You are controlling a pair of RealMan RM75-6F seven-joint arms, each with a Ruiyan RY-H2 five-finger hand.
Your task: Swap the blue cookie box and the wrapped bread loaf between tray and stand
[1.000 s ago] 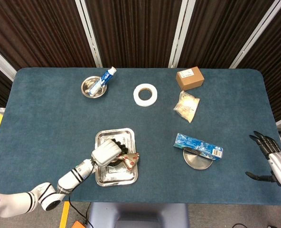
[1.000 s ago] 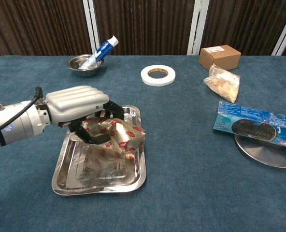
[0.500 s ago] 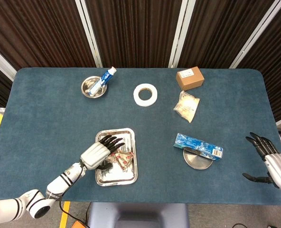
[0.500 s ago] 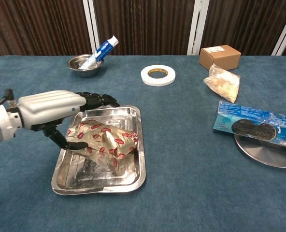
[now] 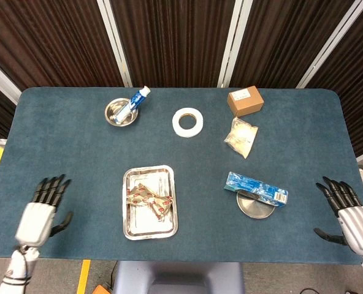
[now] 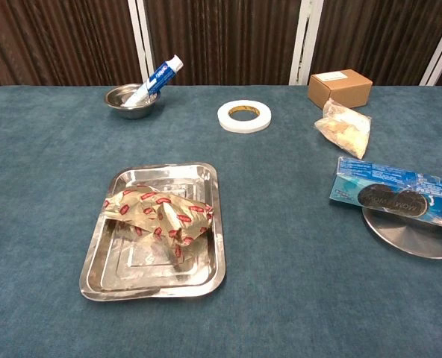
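The wrapped bread loaf, in gold wrap with red marks, lies in the steel tray. The blue cookie box rests across the round steel stand at the right. My left hand hovers at the table's front left edge, fingers spread and empty, far left of the tray. My right hand is at the front right edge, fingers spread, holding nothing. Neither hand shows in the chest view.
A steel bowl with a blue tube stands at the back left. A white tape roll, a cardboard box and a clear snack bag lie further back.
My left hand let go of the bread loaf, left it lying in the tray, and drew back to the front left edge. The right hand shifted slightly.
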